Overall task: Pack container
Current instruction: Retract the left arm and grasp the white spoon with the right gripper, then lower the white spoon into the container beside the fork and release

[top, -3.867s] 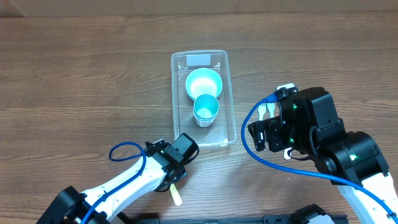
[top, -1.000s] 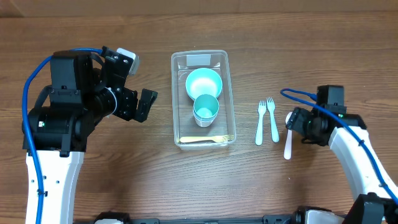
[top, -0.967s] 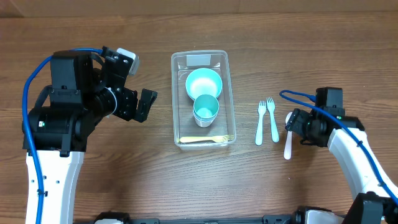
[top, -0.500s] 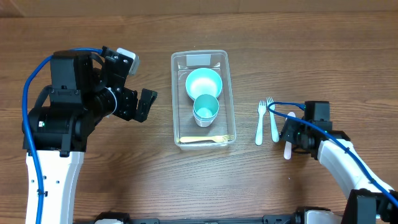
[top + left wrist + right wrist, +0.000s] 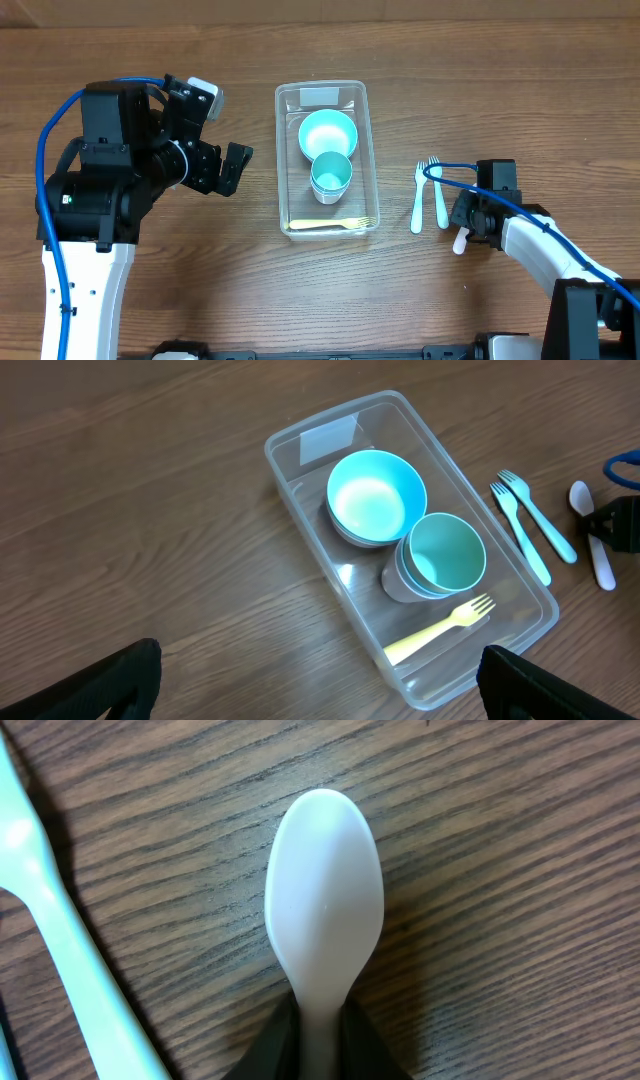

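The clear rectangular plastic container (image 5: 279, 160) sits between the arms. The right gripper (image 5: 318, 1030) clamps the white plastic spoon (image 5: 323, 920); the left gripper (image 5: 228, 168) is spread, holding nothing.

Teal bowl (image 5: 328, 133), cup (image 5: 331, 175) and yellow fork (image 5: 335, 224) inside the container (image 5: 284, 170)

The handle of the white spoon (image 5: 325, 910) is hidden inside the right tool (image 5: 318, 1028), cut off at the lower edge.
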Robot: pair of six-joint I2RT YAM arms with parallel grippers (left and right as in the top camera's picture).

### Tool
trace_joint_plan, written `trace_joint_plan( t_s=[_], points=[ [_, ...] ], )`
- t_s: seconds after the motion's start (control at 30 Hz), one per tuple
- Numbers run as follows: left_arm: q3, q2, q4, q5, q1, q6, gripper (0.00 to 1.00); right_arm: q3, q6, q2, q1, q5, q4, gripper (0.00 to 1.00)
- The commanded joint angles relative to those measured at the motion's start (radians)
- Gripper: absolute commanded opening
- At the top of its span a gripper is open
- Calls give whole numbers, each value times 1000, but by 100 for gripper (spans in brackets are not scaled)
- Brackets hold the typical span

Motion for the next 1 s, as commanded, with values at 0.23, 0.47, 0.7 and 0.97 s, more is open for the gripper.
trace_joint_plan(
  t_s=[0.23,0.47,0.7,0.97],
  points=[
    [22,-1,0,7,5,16,100,462,4,10,0,-37,-364,4],
    [22,-1,0,7,5,16,100,594,-236,-188,175,-185,-414,4],
    [22,-1,0,7,5,16,100,592,-806,-207,444,-523,-426,4],
    [22,-1,0,7,5,16,100,592,-1104,22,592,-658,-419,4]
  ],
)
